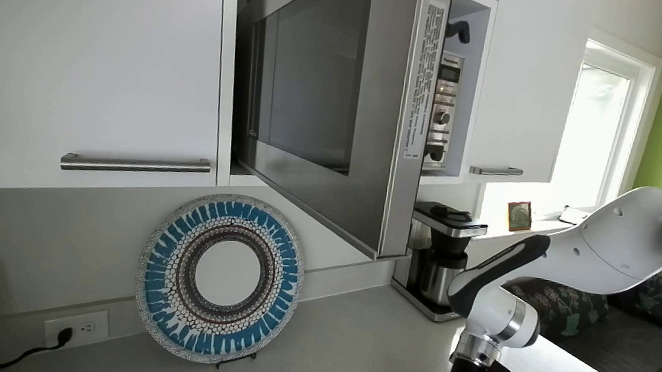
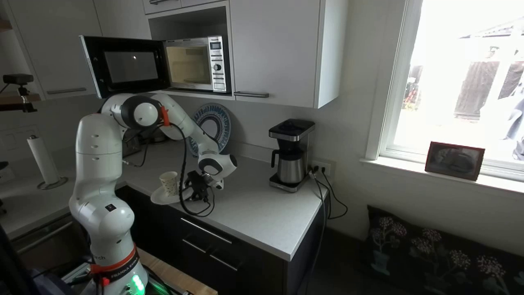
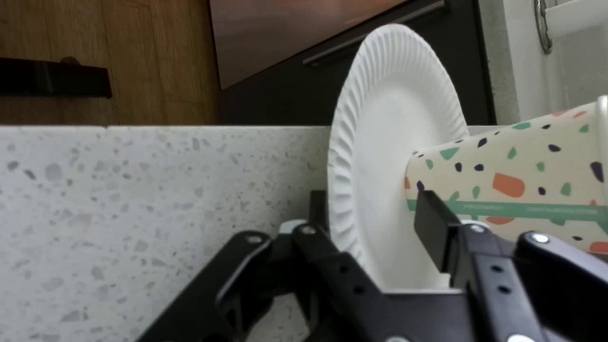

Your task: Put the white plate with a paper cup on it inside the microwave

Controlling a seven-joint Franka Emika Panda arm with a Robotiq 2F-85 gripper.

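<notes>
The white plate [image 2: 163, 198] is a paper plate with a fluted rim. It lies at the counter's front edge and reaches past it. The paper cup [image 2: 169, 183] stands upright on it. In the wrist view the plate [image 3: 389, 109] and the cup [image 3: 517, 175], speckled with a green stripe, appear sideways. My gripper [image 3: 375, 209] is open around the plate's rim, one finger under the plate and one above it beside the cup, with a gap to the upper finger. It also shows in an exterior view [image 2: 191, 187]. The microwave [image 2: 219, 82] sits in the upper cabinet, its door [image 2: 92, 65] wide open.
The coffee maker [image 2: 291, 157] stands on the counter [image 2: 262, 221] near the wall. A blue-rimmed plate [image 2: 223, 123] leans on the wall below the microwave. The microwave door [image 1: 315, 99] juts out over the counter. A paper towel holder [image 2: 43, 162] stands behind the arm.
</notes>
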